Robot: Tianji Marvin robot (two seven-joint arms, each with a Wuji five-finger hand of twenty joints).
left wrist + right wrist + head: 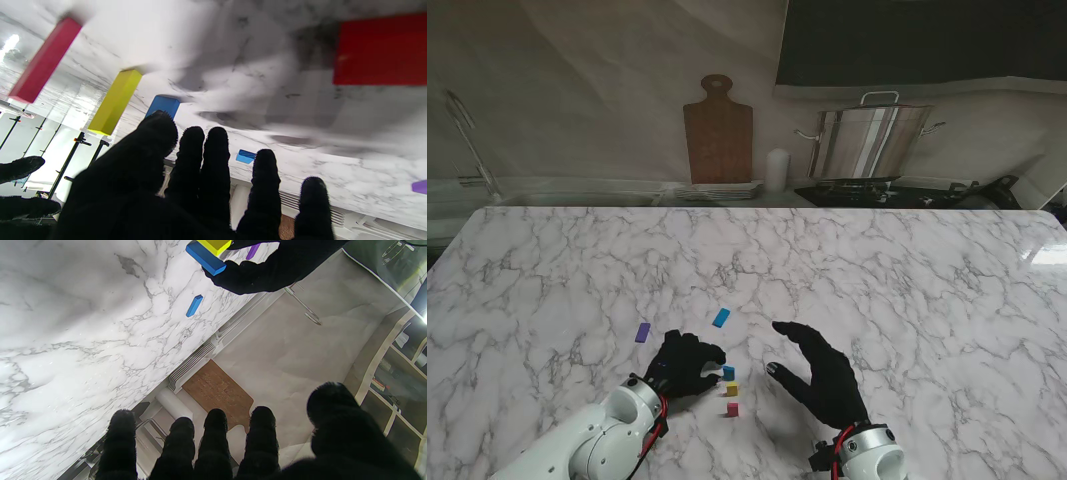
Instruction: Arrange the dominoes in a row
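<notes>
Dominoes lie and stand on the marble table (907, 280), close to the near edge between the two black-gloved hands. Three stand upright in a short line running away from me: a pink domino (732, 409) nearest, a yellow domino (732, 389) just past it at its 12 o'clock, then a dark blue domino (728, 373). In the left wrist view the same three show as tall blocks side by side, with small gaps between them.

Left hand (683, 364) sits at 9 o'clock of the row — its fingers are curled, and the fingertips (715, 355) reach to just beside the dark blue domino. Whether they touch or pinch it I cannot tell; the wrist view shows the thumb in front of that block but not the contact.

Right hand (819, 372) hovers at 3 o'clock of the row, apart from it, fingers spread and slack, holding nothing.

Two loose pieces lie flat farther out: a light blue domino (721, 318) at 12 o'clock of the row, and a purple domino (642, 332) at about 10 o'clock, beyond the left hand. A red domino (380, 50) fills one corner of the left wrist view, blurred and close — it does not show from the stand.
</notes>
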